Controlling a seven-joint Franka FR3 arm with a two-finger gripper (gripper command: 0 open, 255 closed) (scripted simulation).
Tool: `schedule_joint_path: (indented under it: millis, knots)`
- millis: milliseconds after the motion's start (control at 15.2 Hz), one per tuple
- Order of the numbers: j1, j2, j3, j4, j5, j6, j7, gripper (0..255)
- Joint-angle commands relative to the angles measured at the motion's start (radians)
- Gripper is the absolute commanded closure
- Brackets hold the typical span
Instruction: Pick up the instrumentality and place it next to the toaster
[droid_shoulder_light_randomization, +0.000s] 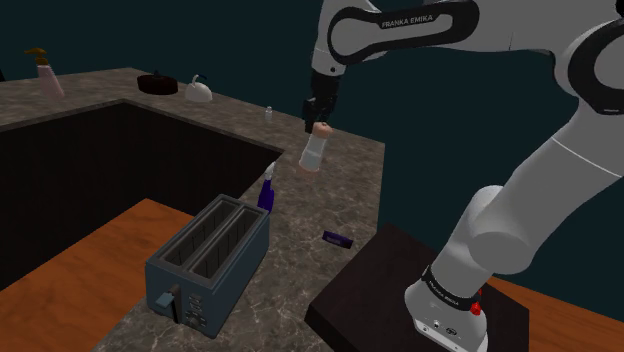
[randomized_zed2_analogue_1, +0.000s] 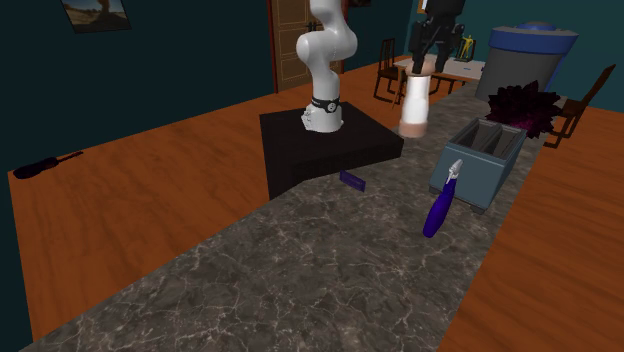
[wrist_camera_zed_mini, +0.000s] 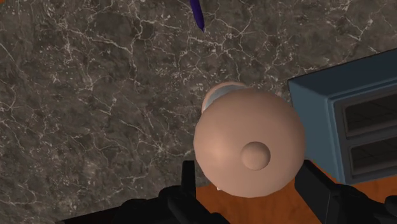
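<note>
A grey marble counter (droid_shoulder_light_randomization: 350, 170) runs beneath the white Franka arm (droid_shoulder_light_randomization: 560, 160), which rises from its black stand (droid_shoulder_light_randomization: 370, 290) at 5 o'clock in the shoulder view. A blue-grey two-slot toaster (droid_shoulder_light_randomization: 210, 262) sits at 7 o'clock in that view, at the counter's edge. The black gripper (droid_shoulder_light_randomization: 320, 124) is clenched on the peach teat end of a white baby bottle (droid_shoulder_light_randomization: 314, 152), one finger (wrist_camera_zed_mini: 186, 186) on each side. The bottle hangs tilted in the air above the counter, at 1 o'clock from the toaster and well apart from it. A purple spray bottle (droid_shoulder_light_randomization: 266, 190) stands just beyond the toaster's far end. A small purple object (droid_shoulder_light_randomization: 337, 239) lies flat on the marble at 3 o'clock from the toaster, near the stand.
</note>
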Motion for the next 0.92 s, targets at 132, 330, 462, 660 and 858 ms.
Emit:
schedule_joint_path:
  millis: [132,330,462,660,858]
  knots:
    - [0.04,-0.048,0.058,-0.046,0.008,-0.01,0.095,255]
    - [0.07,-0.071,0.104,-0.067,0.019,-0.017,0.166,255]
    - [0.09,-0.08,0.135,-0.075,0.027,-0.023,0.213,255]
    - [0.121,-0.087,0.182,-0.078,0.04,-0.031,0.285,255]
    - [0.151,-0.085,0.231,-0.072,0.052,-0.039,0.358,255]
